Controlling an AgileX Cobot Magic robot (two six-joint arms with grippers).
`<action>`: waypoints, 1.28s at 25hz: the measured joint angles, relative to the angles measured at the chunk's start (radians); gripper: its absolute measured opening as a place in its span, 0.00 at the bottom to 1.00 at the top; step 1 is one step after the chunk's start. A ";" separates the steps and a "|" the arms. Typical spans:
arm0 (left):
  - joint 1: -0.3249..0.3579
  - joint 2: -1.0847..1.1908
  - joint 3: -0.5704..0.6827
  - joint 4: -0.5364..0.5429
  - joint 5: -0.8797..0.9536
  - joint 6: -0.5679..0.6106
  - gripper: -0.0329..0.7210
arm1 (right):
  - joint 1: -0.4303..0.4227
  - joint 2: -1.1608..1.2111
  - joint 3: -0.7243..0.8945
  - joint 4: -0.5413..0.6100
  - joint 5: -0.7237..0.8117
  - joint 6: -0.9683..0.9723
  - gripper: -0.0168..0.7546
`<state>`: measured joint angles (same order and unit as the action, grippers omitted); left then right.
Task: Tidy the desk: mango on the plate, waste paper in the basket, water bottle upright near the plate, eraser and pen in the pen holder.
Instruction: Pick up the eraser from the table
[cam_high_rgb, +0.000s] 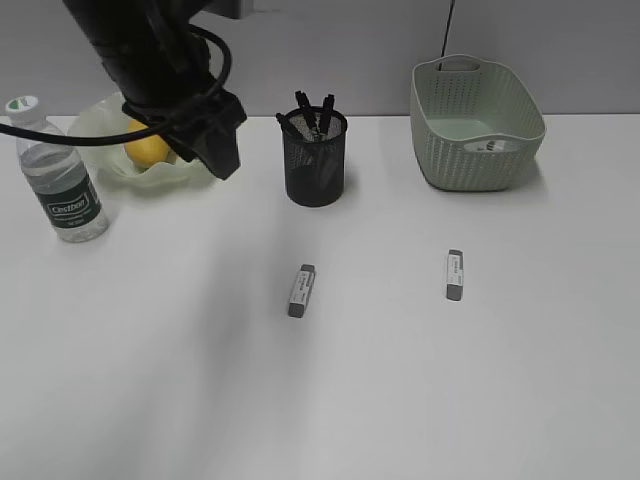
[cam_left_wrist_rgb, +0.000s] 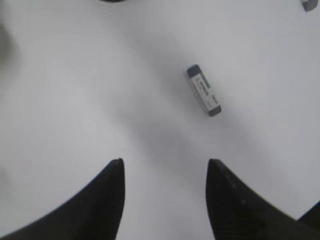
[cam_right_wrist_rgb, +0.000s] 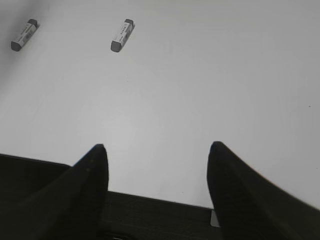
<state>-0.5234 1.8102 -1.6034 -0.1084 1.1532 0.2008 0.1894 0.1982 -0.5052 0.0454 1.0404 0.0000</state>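
The mango lies on the pale green plate at the back left. The water bottle stands upright next to the plate. The black mesh pen holder holds several pens. The basket at the back right has a white paper scrap inside. Two grey erasers lie on the desk: one in the middle, one to the right. My left gripper is open and empty, raised between plate and pen holder. My right gripper is open and empty over the desk's edge.
The left arm with its black cable hangs over the plate and hides part of it. A dark strip beyond the desk's edge shows under the right gripper. The right arm is outside the exterior view.
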 joint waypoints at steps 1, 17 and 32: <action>0.006 -0.024 0.017 -0.001 0.003 -0.009 0.58 | 0.000 0.000 0.000 0.000 0.000 0.000 0.66; 0.364 -0.751 0.737 -0.076 -0.257 -0.021 0.58 | 0.000 0.000 0.000 0.000 -0.001 0.000 0.66; 0.379 -1.527 0.987 -0.089 -0.228 -0.066 0.58 | 0.000 0.000 0.000 0.000 0.000 0.000 0.66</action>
<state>-0.1440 0.2837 -0.6161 -0.1973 0.9247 0.1347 0.1894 0.1982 -0.5052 0.0454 1.0404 0.0000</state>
